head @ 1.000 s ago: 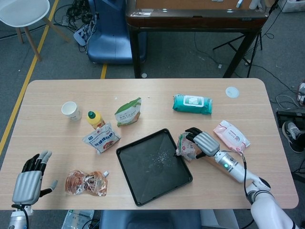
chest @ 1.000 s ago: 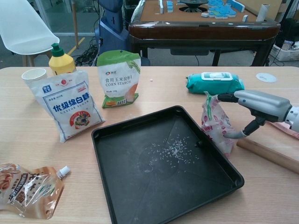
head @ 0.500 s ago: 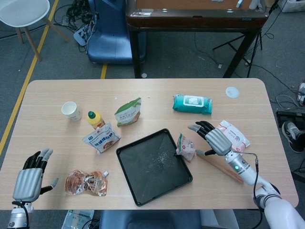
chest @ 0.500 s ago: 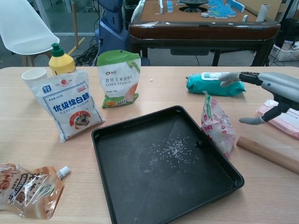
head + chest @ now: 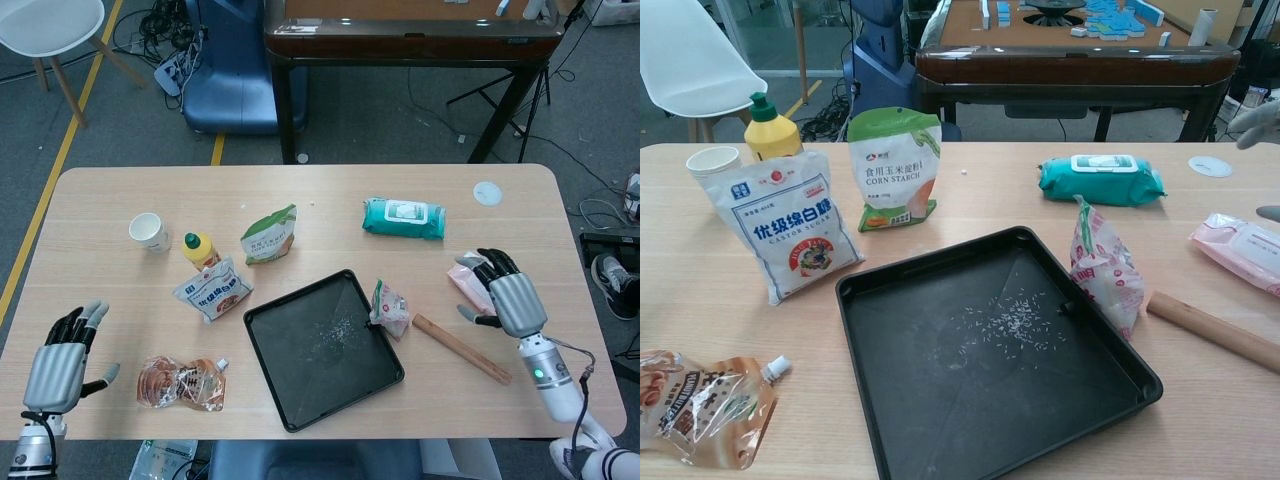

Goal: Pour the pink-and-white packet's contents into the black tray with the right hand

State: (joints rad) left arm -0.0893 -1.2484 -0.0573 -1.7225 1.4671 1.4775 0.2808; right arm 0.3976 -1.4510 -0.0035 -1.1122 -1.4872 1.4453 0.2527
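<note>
Since the earlier frame, right hand [image 5: 505, 295] has pulled away from the packet [image 5: 391, 310] to the table's right side, fingers spread, holding nothing; chest view cuts it off at the frame edge (only fingertips show). Packet stands upright against the right rim of the black tray [image 5: 300, 385], a few white grains inside. Left hand [image 5: 62, 360] sits open-fingered at the near-left corner, partly cropped.
</note>
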